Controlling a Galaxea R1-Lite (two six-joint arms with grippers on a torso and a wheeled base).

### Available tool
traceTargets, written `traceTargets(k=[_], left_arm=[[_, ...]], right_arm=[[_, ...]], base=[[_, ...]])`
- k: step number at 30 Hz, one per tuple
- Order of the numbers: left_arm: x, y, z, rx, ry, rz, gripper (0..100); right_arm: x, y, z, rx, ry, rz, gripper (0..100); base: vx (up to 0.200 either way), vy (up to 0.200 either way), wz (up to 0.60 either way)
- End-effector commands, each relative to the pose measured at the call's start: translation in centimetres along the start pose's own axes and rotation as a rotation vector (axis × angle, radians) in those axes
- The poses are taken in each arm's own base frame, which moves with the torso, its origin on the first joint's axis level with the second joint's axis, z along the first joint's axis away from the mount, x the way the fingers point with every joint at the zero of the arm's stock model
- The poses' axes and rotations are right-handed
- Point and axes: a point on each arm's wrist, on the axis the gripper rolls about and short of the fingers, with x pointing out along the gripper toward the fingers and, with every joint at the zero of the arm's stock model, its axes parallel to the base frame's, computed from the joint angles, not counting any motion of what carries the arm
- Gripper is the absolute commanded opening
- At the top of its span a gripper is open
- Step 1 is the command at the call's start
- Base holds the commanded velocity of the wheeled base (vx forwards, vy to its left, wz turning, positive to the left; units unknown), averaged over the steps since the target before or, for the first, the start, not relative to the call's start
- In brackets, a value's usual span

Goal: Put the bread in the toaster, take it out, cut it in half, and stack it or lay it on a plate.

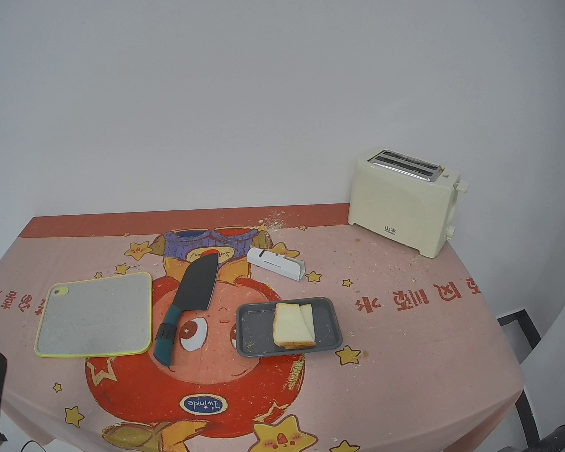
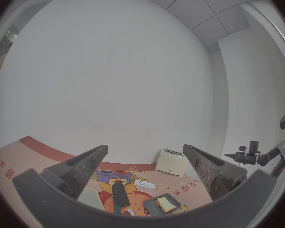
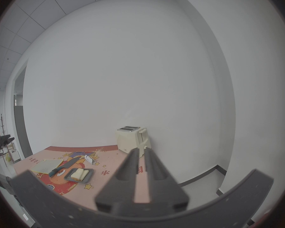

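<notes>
Near table (image 1: pixel 420 346) edge, left fingers (image 2: pixel 82 165) spread wide

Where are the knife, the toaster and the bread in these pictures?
knife (image 1: pixel 191 290): head view, on the black blade.
toaster (image 1: pixel 402 209): head view, on its cream front wall.
bread (image 1: pixel 292 326): head view, on the upper face of the slice.

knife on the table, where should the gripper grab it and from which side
Take the knife by its teal handle, coming straight down from above with the jaws across the handle's narrow width. It lies flat, handle toward the robot, black blade pointing away, apart from the cutting board beside it.
</notes>
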Motion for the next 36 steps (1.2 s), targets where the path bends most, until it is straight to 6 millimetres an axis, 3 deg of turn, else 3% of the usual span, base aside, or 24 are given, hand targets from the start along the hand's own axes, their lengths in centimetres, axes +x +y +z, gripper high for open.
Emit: traceTargets(k=[1, 2, 5, 7, 10, 19, 36], left_arm=[[-1.2, 0.7, -5.6, 0.077, 0.021, -0.018, 100], [-0.9, 1.1, -7.1, 0.126, 0.043, -0.009, 100], [-1.1, 1.4, -8.6, 0.154, 0.184, 0.007, 100], [-1.1, 1.4, -8.6, 0.157, 0.180, 0.013, 100], [-1.1, 1.5, -8.6, 0.177, 0.183, 0.047, 100], [-1.7, 1.9, -9.3, 0.153, 0.196, 0.414, 100], [-1.9, 1.9, -9.3, 0.166, 0.135, 0.374, 100]], right_arm=[[-1.9, -0.6, -4.8, -0.043, 0.004, 0.043, 100], [-1.5, -0.8, -6.3, -0.068, 0.039, 0.042, 100], [0.0, -1.5, -10.2, -0.124, 0.129, 0.014, 100], [0.2, -1.5, -9.9, -0.139, 0.025, 0.003, 100], [0.2, -1.8, -10.5, -0.132, 0.072, -0.092, 100], [0.2, -1.9, -10.5, -0.123, 0.081, -0.108, 100], [-0.4, -1.9, -10.7, -0.178, 0.025, 0.061, 100]], base=[[0.000, 0.000, 0.00], [0.000, 0.000, 0.00], [0.000, 0.000, 0.00], [0.000, 0.000, 0.00], [0.000, 0.000, 0.00], [0.000, 0.000, 0.00], [0.000, 0.000, 0.00]])
